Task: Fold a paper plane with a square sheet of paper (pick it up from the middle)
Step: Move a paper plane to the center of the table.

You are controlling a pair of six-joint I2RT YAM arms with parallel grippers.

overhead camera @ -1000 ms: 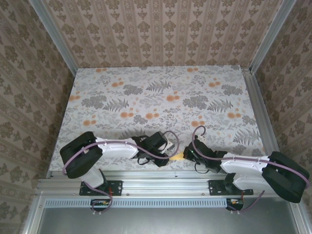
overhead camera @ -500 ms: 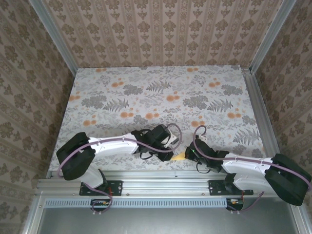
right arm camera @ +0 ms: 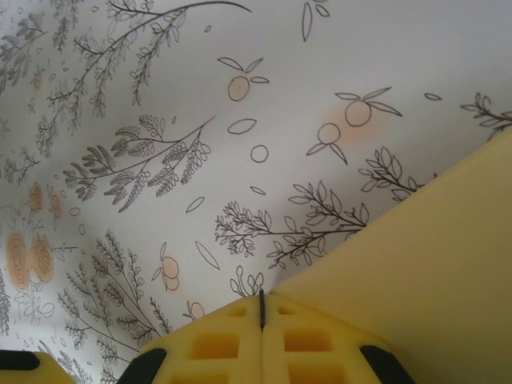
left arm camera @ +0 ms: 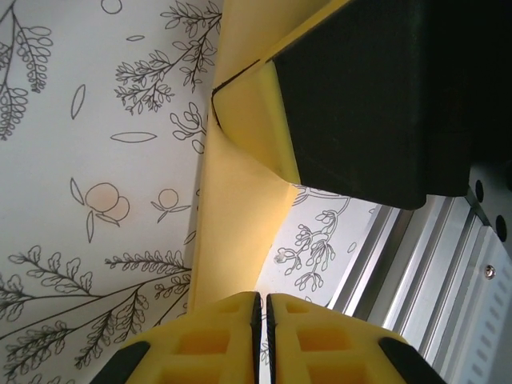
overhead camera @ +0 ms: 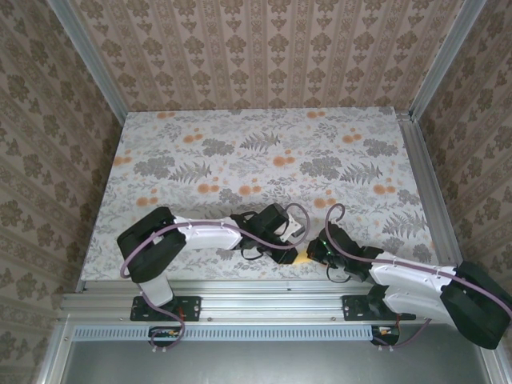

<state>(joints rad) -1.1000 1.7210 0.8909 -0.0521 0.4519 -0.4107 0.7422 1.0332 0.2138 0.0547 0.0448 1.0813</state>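
Observation:
A folded mustard-yellow sheet of paper (overhead camera: 302, 258) peeks out between the two grippers at the table's near edge. My left gripper (overhead camera: 288, 246) reaches in from the left, and my right gripper (overhead camera: 314, 254) faces it from the right. In the left wrist view the paper (left arm camera: 236, 216) runs as a raised strip from the shut left gripper (left arm camera: 262, 300) up to the right gripper's yellow fingertips (left arm camera: 248, 108) and black body (left arm camera: 376, 96). In the right wrist view the paper (right arm camera: 432, 256) spreads rightward from the tip of the shut right gripper (right arm camera: 262, 302). Most of the sheet is hidden under the arms.
The floral tablecloth (overhead camera: 264, 160) stretches away behind both grippers. An aluminium rail (overhead camera: 256, 290) runs along the near edge, close to the paper, and appears as the rail (left arm camera: 416, 264) in the left wrist view. Wallpapered walls (overhead camera: 264, 48) enclose three sides.
My left arm has stretched rightward, bringing its gripper closer to the right one. The right gripper has shifted slightly right. Less of the yellow paper shows between them.

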